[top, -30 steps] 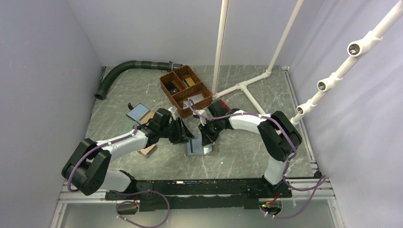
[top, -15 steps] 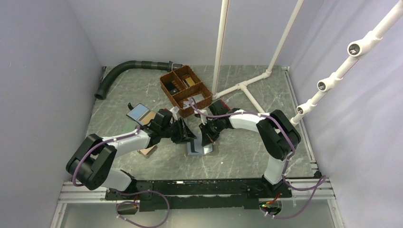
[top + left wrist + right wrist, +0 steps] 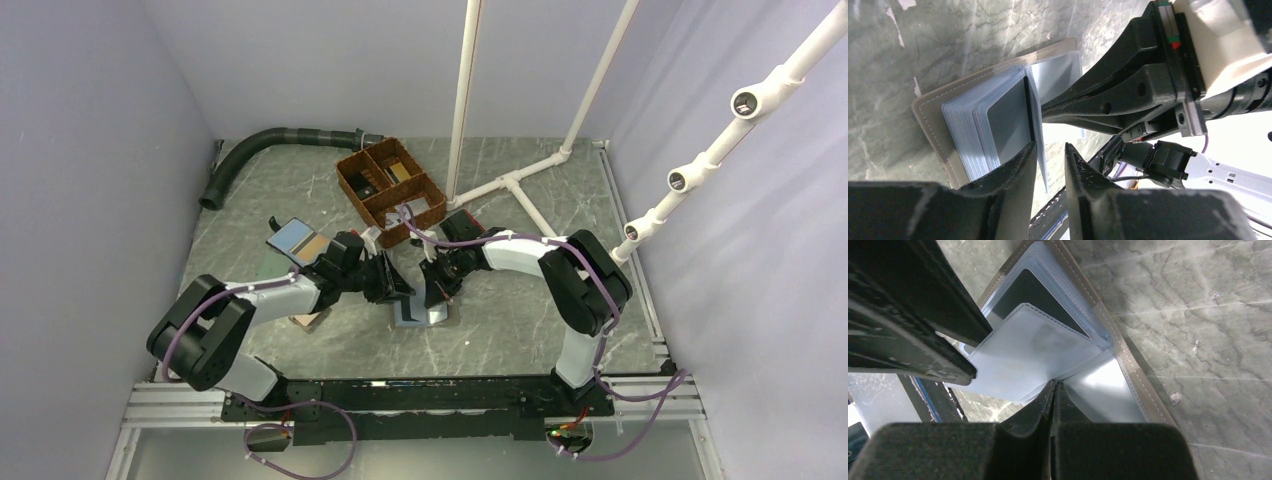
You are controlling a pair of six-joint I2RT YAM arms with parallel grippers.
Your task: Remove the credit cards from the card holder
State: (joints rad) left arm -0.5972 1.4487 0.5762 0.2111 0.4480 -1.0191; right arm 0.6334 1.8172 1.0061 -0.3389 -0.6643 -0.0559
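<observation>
At the centre of the top view your card holder [image 3: 424,314] lies open on the table [image 3: 520,330], taupe rim showing round it; its pale blue sleeves [image 3: 1033,350] fan up from the spine; both arms meet over it. Your left gripper [image 3: 1050,147] sits low at the holder's edge, bottom middle of the left wrist view; its jaws are closing, with a narrow gap between them; one clear sleeve leaf hangs in that gap; the dark edge of a grey card [image 3: 1008,125] touches the tip of the left-hand finger; you can't tell that anything is pinched. Your right gripper [image 3: 1054,387] is clenched, fingers flush together, nothing seen between them; its tips press where the sleeves meet the fold, lower middle of the right wrist view. The card sits in its sleeve inside the holder; the same card, looking darker, shows in a sleeve at the upper middle of the right wrist view. In the top view, a brown basket [image 3: 390,185] stands just above the grippers; a blue wallet [image 3: 298,240] lies left of the left gripper; a black hose [image 3: 265,145] curves across the upper left.
</observation>
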